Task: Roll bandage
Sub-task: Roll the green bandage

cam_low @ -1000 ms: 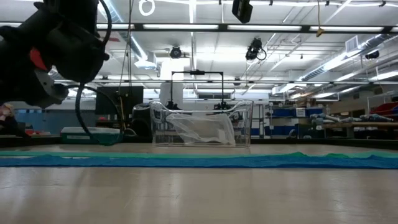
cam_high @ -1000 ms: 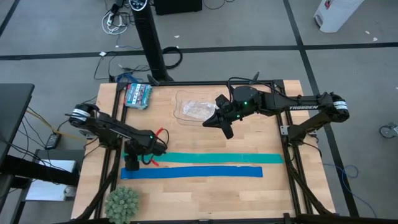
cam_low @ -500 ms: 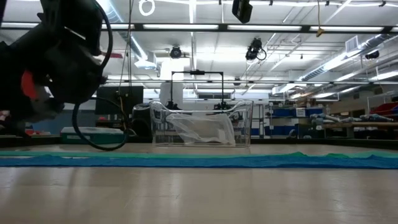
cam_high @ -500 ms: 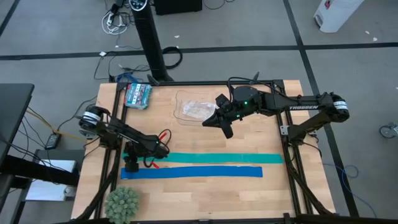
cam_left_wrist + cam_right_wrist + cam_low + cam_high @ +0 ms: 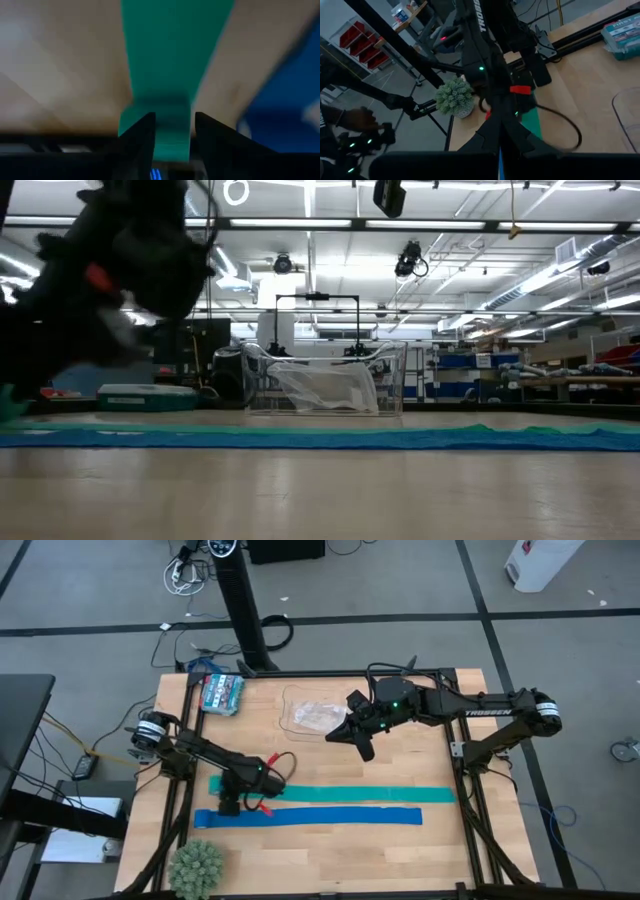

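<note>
A pale wooden table point(image 5: 330, 850) stands on a grey floor, with a workshop of shelves and ceiling lights beyond it in the low view. Two long strips lie side by side across the table: the teal bandage point(image 5: 360, 794) farther back and a blue strip point(image 5: 320, 817) just in front of it, close together but apart.

The left gripper point(image 5: 232, 802) is down at the left end of the bandage. In the left wrist view its two dark fingers point(image 5: 142, 135) stand partly apart with the near end of the bandage point(image 5: 172, 65) between them, the teal fabric bunched or folded up there; the fingers look closed against that fold, and the strip runs flat away from them along the wood. A red-tipped cable loops beside the gripper.

The right gripper point(image 5: 362, 748) hangs above the middle of the table, well apart from both strips, its fingers pressed together and holding nothing.

Behind it sits a clear plastic container point(image 5: 312, 716) with crumpled film inside. A teal first-aid box point(image 5: 222, 692) lies at the far left corner, and a spiky green plant point(image 5: 197, 866) stands at the near left corner.
</note>
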Robot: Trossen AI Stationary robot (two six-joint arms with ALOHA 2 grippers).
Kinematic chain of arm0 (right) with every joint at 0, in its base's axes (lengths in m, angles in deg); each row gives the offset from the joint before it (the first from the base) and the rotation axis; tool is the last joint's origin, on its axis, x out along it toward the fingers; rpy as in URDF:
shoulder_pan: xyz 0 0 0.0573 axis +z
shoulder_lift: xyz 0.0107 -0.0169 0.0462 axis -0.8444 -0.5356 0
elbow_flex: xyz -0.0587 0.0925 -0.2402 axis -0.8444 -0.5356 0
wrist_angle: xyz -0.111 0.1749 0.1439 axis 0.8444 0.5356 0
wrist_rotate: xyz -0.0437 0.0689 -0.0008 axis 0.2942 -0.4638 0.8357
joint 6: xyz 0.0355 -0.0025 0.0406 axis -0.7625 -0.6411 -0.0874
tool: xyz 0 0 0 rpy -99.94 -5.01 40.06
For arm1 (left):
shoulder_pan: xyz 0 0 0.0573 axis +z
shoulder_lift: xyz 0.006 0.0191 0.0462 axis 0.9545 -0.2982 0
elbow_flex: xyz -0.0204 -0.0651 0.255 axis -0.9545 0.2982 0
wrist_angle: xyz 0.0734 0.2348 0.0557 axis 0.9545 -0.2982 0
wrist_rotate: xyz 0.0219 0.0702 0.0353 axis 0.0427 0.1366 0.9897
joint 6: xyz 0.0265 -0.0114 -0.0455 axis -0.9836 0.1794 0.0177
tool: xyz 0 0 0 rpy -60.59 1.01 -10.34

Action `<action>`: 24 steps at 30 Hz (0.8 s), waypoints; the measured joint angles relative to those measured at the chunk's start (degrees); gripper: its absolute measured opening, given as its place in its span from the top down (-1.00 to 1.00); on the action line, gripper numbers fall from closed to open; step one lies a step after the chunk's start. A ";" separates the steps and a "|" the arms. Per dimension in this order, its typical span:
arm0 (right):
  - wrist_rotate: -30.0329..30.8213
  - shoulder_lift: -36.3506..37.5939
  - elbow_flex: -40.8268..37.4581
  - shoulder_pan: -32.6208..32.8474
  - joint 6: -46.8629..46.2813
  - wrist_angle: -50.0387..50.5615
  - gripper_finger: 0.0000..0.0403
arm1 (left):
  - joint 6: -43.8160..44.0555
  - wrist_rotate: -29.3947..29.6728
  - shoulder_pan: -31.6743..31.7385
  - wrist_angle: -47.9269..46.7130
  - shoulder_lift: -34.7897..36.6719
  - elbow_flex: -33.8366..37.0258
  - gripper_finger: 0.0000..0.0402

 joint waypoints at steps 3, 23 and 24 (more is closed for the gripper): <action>0.00 0.00 0.00 -0.28 -0.36 0.00 0.96 | 0.98 3.31 0.08 1.89 0.00 -5.72 0.27; -1.64 0.00 0.00 -0.42 0.11 0.05 0.96 | 0.34 6.90 0.65 -6.00 0.67 -19.08 0.27; -1.73 0.05 0.00 -0.42 0.09 0.14 0.96 | 1.21 6.88 0.88 -5.62 1.34 -18.75 0.27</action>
